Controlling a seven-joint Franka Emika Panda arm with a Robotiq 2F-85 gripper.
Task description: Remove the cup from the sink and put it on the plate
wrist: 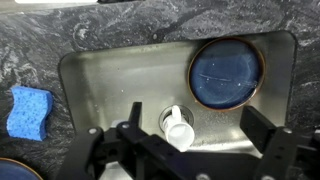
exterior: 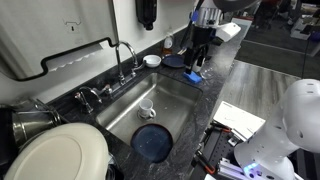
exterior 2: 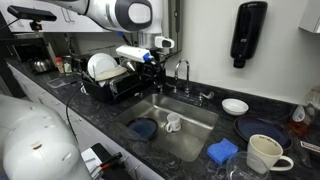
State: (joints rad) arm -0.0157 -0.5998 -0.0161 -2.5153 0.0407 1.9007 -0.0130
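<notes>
The small white cup (wrist: 179, 127) sits over the drain of the steel sink (wrist: 100, 90), its handle away from the back wall. It shows in both exterior views (exterior: 147, 108) (exterior 2: 172, 123). The dark blue plate (wrist: 226, 73) lies flat on the sink floor beside the cup and shows in both exterior views (exterior: 152, 142) (exterior 2: 143, 128). My gripper (wrist: 196, 140) is open and empty. It hangs well above the sink (exterior 2: 150, 62), with the cup below and between its fingers in the wrist view. I do not see it touching anything.
A blue sponge (wrist: 26, 110) lies on the dark counter beside the sink. A dish rack with a large cream plate (exterior 2: 103, 68) stands at one end. A white bowl (exterior 2: 235, 105), a blue dish (exterior 2: 262, 130) and a beige cup (exterior 2: 265, 152) stand at the other. The faucet (exterior: 122, 55) rises behind the sink.
</notes>
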